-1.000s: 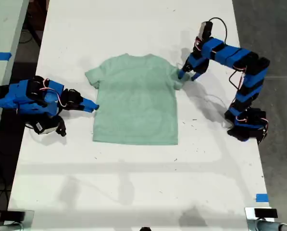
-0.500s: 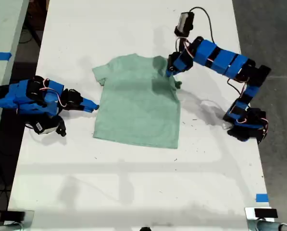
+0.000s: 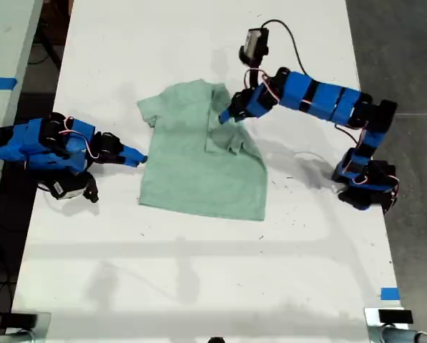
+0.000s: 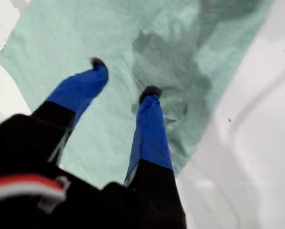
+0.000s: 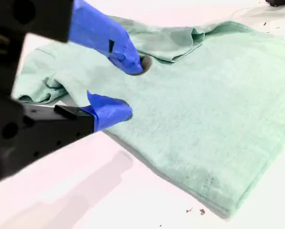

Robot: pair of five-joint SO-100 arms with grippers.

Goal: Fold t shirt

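The pale mint-green t shirt (image 3: 192,168) lies flat on the white table (image 3: 199,279). Its sleeve on the exterior view's right is folded in over the body (image 3: 227,139). My first gripper (image 3: 231,114) hovers over that folded part, open with nothing between its fingers (image 4: 124,78); the shirt (image 4: 190,43) fills the view beneath it. My second gripper (image 3: 137,158) lies low on the table at the shirt's edge on the exterior view's left. It is open (image 5: 128,88), one finger over the cloth (image 5: 218,105) and the other at its border.
Blue tape marks (image 3: 389,293) sit near the table's front corner on the exterior view's right. A neighbouring table with blue tape (image 3: 0,83) stands at the exterior view's left. The first arm's base (image 3: 367,186) stands by the table's edge on the exterior view's right.
The first arm swung toward the exterior view's left, carrying the sleeve over the shirt body, where it now lies folded. The shirt shifted slightly. The second arm stayed still.
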